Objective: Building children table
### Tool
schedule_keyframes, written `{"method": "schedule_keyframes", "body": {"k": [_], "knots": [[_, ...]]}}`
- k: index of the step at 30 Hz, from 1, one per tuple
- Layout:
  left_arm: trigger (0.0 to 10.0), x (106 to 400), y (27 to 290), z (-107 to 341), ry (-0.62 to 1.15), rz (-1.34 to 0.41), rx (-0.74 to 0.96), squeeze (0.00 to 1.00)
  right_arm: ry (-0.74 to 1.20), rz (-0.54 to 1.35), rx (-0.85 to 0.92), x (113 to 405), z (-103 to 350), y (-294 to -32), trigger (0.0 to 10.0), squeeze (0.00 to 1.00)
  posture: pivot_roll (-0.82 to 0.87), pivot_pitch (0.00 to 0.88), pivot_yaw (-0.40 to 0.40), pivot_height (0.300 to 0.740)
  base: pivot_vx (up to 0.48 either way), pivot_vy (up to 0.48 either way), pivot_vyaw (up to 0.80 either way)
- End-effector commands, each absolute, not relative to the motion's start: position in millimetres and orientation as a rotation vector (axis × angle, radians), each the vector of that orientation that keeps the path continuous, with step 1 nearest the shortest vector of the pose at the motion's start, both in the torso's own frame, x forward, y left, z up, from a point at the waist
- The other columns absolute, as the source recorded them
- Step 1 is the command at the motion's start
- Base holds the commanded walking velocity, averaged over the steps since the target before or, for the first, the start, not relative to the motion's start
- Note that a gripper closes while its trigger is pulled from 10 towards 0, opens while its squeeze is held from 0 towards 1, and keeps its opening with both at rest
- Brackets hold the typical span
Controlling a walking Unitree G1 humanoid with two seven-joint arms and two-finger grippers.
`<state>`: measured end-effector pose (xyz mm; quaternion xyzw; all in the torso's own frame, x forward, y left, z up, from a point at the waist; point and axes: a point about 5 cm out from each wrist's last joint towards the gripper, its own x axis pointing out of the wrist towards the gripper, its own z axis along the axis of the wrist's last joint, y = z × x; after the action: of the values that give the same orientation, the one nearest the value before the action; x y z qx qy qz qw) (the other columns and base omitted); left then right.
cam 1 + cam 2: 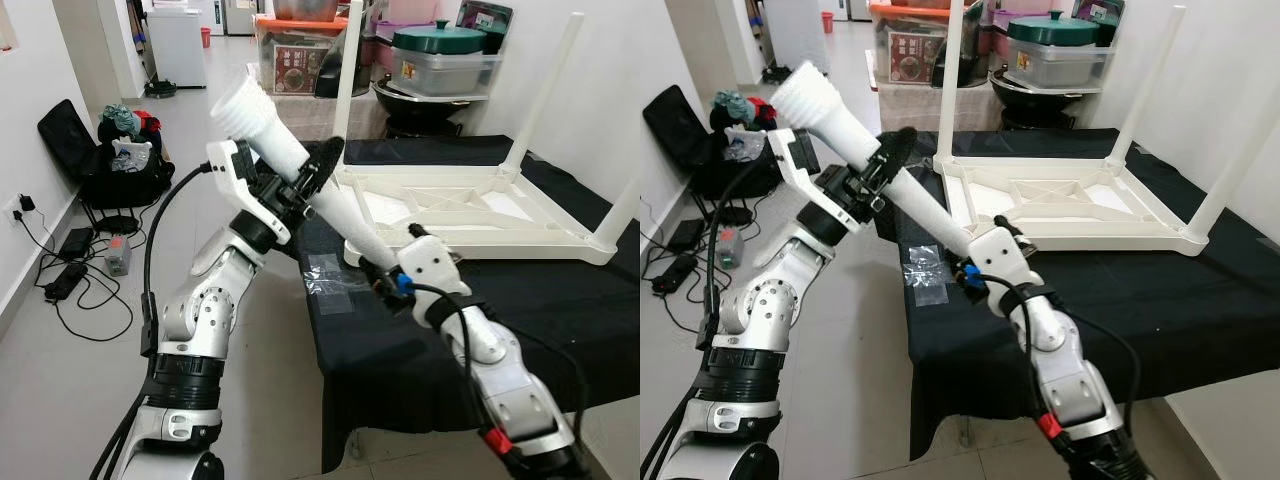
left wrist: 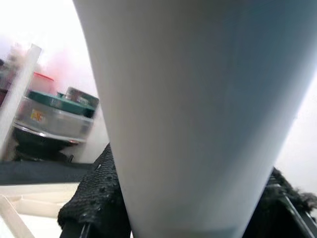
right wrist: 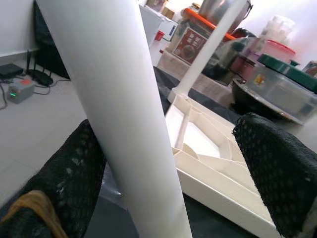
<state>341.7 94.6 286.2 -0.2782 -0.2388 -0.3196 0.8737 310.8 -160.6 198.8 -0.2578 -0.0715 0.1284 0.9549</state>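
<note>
A white table leg point(image 1: 268, 122) slants from upper left down toward the near-left corner of the upside-down white children's table point(image 1: 470, 215). That table lies on a black-covered table point(image 1: 560, 300) with three legs standing up. My left gripper point(image 1: 310, 175) is shut on the leg's upper half, with its black fingers point(image 2: 94, 198) on either side of the leg point(image 2: 198, 124). My right gripper point(image 1: 378, 272) is open around the lower end. One finger point(image 3: 74, 173) touches the leg point(image 3: 119, 109) and the other finger point(image 3: 277, 168) stands well apart.
A small clear plastic bag point(image 1: 330, 272) lies on the black cloth near the front-left edge. Storage bins and a green-lidded pot point(image 1: 440, 45) stand behind the table. A black bag point(image 1: 110, 160), cables and adapters point(image 1: 70, 265) lie on the floor at left.
</note>
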Motion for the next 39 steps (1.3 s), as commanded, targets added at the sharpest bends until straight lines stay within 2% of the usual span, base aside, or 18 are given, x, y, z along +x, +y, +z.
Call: {"method": "schedule_keyframes", "body": {"k": [1,3,6,7,8,9,10,13,16,17,19,20,21,22,23,25,36,39], "knots": [[0.0,352.1,117.7,279.7,-0.493,-0.49,-0.579,0.0,-0.171,0.154,-0.531,313.3,212.6,-190.9,10.0,1.0,0.03,0.0,-0.059,0.74,0.0,0.0,0.0],[0.0,359.5,132.8,279.4,-0.497,-0.361,-0.629,0.0,-0.167,0.128,-0.488,312.5,217.2,-203.3,10.0,1.0,0.03,0.0,-0.059,0.74,0.0,0.0,0.0],[0.0,364.7,143.7,277.0,-0.482,-0.28,-0.688,0.0,-0.158,0.107,-0.396,313.0,219.3,-206.9,10.0,1.0,0.03,0.0,-0.058,0.74,0.0,0.0,0.0],[0.0,367.9,150.5,274.9,-0.47,-0.229,-0.729,0.0,-0.152,0.095,-0.332,313.4,220.3,-208.5,10.0,0.93,0.03,0.0,-0.055,0.74,0.0,0.0,0.0],[0.0,371.7,158.8,270.9,-0.449,-0.171,-0.773,0.0,-0.139,0.093,-0.206,314.5,220.4,-208.0,10.0,0.93,0.03,0.0,-0.054,0.74,0.0,0.0,0.0],[0.0,373.4,163.3,268.0,-0.435,-0.138,-0.809,0.0,-0.128,0.086,-0.099,316.0,220.4,-207.0,10.0,0.0,0.03,0.0,-0.054,0.74,0.0,0.0,0.0],[0.0,373.4,163.3,268.0,-0.435,-0.138,-0.809,0.0,-0.128,0.086,-0.099,316.0,220.4,-207.0,10.0,0.0,0.03,0.0,-0.054,0.74,0.0,0.0,0.0],[0.0,374.7,167.5,265.2,-0.426,-0.104,-0.846,0.0,-0.101,0.089,0.092,318.5,215.6,-201.9,10.0,0.0,0.03,0.0,-0.054,0.74,0.0,0.0,0.0],[0.0,375.1,167.8,265.1,-0.428,-0.1,-0.846,0.0,-0.097,0.093,0.115,318.8,214.4,-200.9,10.0,0.0,0.03,0.0,-0.054,0.74,0.0,0.0,0.0],[0.0,377.1,170.6,264.6,-0.423,-0.078,-0.882,0.0,-0.06,0.116,0.242,319.5,207.4,-194.3,10.0,0.0,0.04,0.0,-0.056,0.74,0.0,0.0,0.0],[0.0,377.1,170.6,264.6,-0.423,-0.078,-0.882,0.0,-0.06,0.116,0.242,319.5,207.4,-194.3,10.0,0.0,0.04,0.0,-0.056,0.74,0.0,0.0,0.0],[0.0,379.7,174.5,263.7,-0.417,-0.049,-0.927,0.0,-0.006,0.121,0.422,321.2,197.3,-188.4,10.0,0.0,0.04,0.0,-0.056,0.74,0.0,0.0,0.0],[0.0,379.7,174.5,263.7,-0.417,-0.049,-0.927,0.0,-0.006,0.121,0.422,321.2,197.3,-188.4,10.0,0.0,0.04,0.0,-0.056,0.74,0.0,0.0,0.0],[0.0,382.7,178.2,262.6,-0.406,-0.019,-0.984,0.0,0.052,0.109,0.584,322.7,185.7,-183.3,10.0,0.0,0.04,0.0,-0.058,0.74,0.0,0.0,0.0],[0.0,382.7,178.2,262.6,-0.406,-0.019,-0.984,0.0,0.052,0.109,0.584,322.7,185.7,-183.3,10.0,0.0,0.04,0.0,-0.058,0.74,0.0,0.0,0.0],[0.0,387.1,183.1,260.8,-0.387,0.026,-1.065,0.0,0.13,0.07,0.773,324.9,167.9,-178.5,10.0,0.0,0.04,0.0,-0.058,0.74,0.0,0.0,0.0],[0.0,392.8,169.7,252.6,-0.278,-0.047,-1.187,0.0,0.176,0.029,0.877,331.0,159.2,-184.3,10.0,0.0,0.04,0.0,-0.057,0.74,0.0,0.0,0.0],[0.0,393.8,163.9,240.6,-0.23,-0.039,-1.227,0.0,0.168,0.052,0.967,333.7,165.3,-175.8,10.0,0.0,0.04,0.0,-0.059,0.74,0.0,0.0,0.0]]}}
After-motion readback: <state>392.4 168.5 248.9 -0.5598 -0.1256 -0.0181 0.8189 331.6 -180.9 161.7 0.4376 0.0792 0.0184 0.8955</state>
